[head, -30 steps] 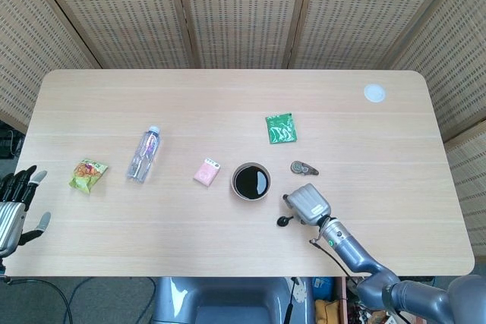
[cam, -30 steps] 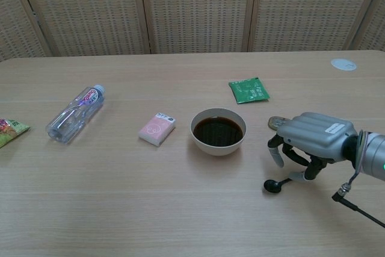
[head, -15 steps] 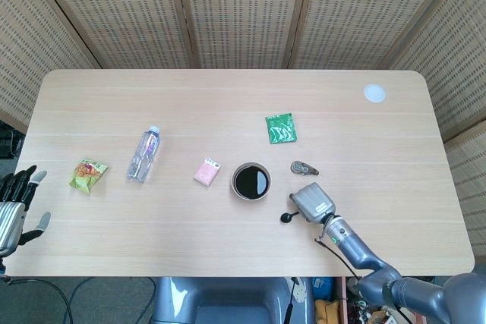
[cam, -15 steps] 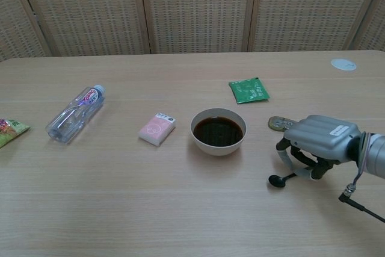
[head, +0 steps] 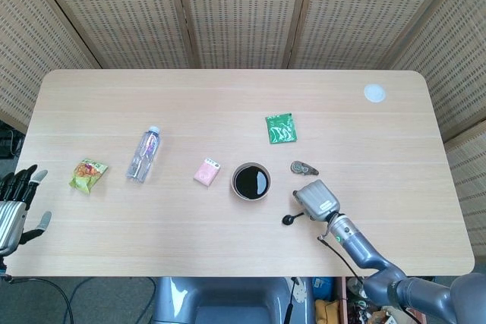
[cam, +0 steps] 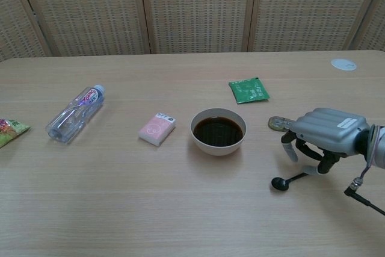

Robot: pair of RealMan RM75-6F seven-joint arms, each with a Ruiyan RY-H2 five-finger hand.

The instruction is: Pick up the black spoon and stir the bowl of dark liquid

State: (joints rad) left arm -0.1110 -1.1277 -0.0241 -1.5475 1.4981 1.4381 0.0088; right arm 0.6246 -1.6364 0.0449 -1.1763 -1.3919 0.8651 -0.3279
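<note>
On the wooden table [head: 228, 104], the right hand [head: 316, 199] is near the front edge, right of centre, palm down with its fingers curled under it. The black spoon [cam: 287, 180] lies flat on the tabletop, its bowl end pointing left, its handle running under those fingers [cam: 291, 150]; whether they actually pinch the handle is hard to tell from either view. The bowl of dark liquid [head: 250, 181] stands just to the left of the hand, apart from the spoon. A small oblong plastic object [head: 303, 167] sits just behind the hand. The left hand [head: 15, 206] hovers off the table's left front corner, fingers spread, holding nothing.
</note>
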